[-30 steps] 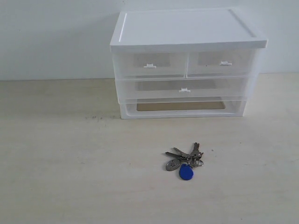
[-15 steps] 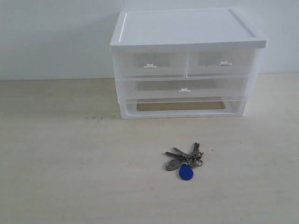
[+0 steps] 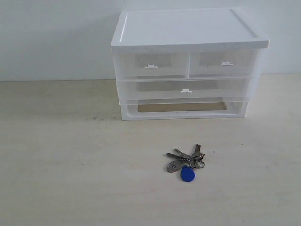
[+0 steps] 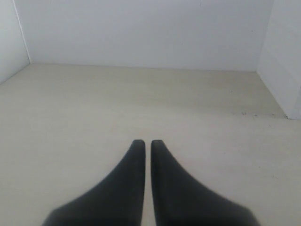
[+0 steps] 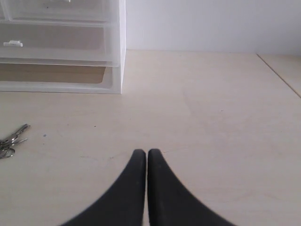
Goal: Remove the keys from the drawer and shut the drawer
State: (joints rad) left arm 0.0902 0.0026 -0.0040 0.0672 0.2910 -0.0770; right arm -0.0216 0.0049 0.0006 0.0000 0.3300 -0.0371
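The keys [image 3: 186, 164] are lying on the near side of the table [image 3: 70, 165], slightly right of centre and well apart from the drawer unit [image 3: 188, 28]. The drawer [image 3: 186, 88], the wide 1 below the 2 half-width drawers, is sitting pushed in or very nearly so. The exterior view does not show whether its front is fully flush. Neither arm is showing in that view.

The left gripper [image 4: 143, 142] is hovering over bare table with its 2 fingers together, holding nothing. The right gripper [image 5: 141, 151] is doing likewise, with the keys lying to its left in the scene.

Judgement: both task steps are looking complete, so the step in hand is confirming closure. If a gap is showing, press the tab handle [image 3: 186, 91] squarely with closed fingertips, pushing straight toward the far side and routing the arm around the keys.
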